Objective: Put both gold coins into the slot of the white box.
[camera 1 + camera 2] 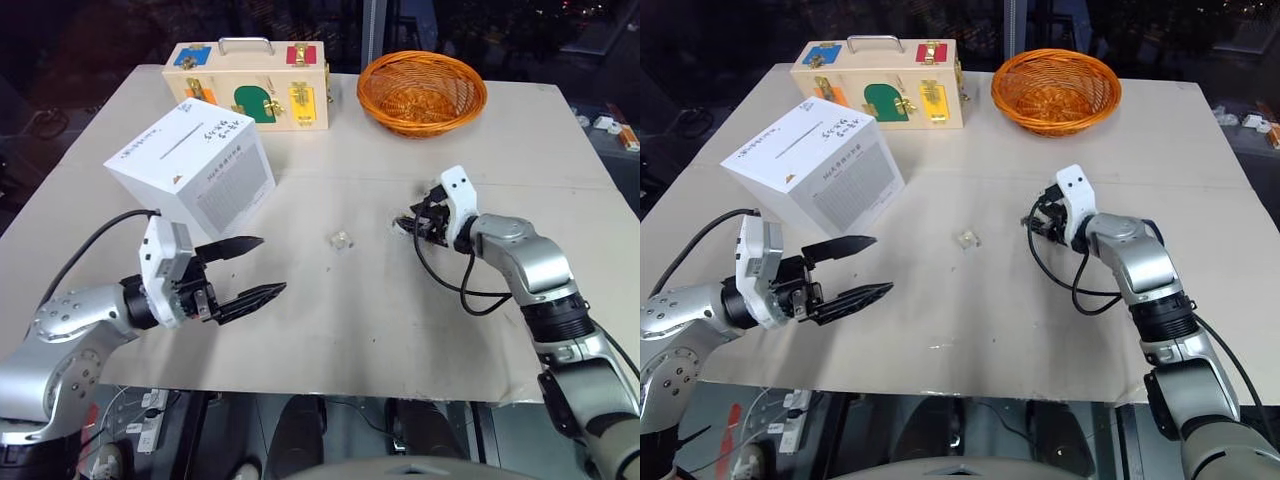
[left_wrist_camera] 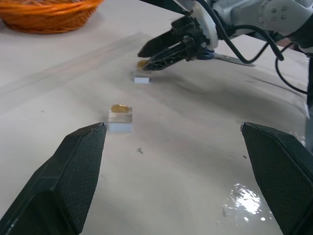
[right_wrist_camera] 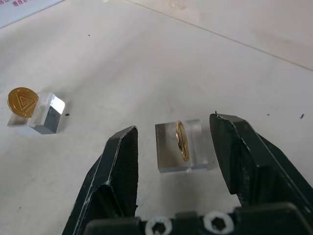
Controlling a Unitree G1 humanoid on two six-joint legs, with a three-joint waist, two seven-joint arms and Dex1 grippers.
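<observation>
Head view: the left claw, its tapered black fingers spread wide, hovers beside the matte white box on the pale surface.

Right wrist view: the right claw, its textured fingers apart, straddles a clear plastic cube holding an upright shiny gold coin; another gold coin stands off to one side.

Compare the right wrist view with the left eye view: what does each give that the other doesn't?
Right wrist: a coin on edge in a clear cube, fingers apart on either side, not touching; the second coin, triangle face showing, at another cube. Left eye: the slot, case, basket, open left gripper. Both: right gripper, white box, table.
</observation>
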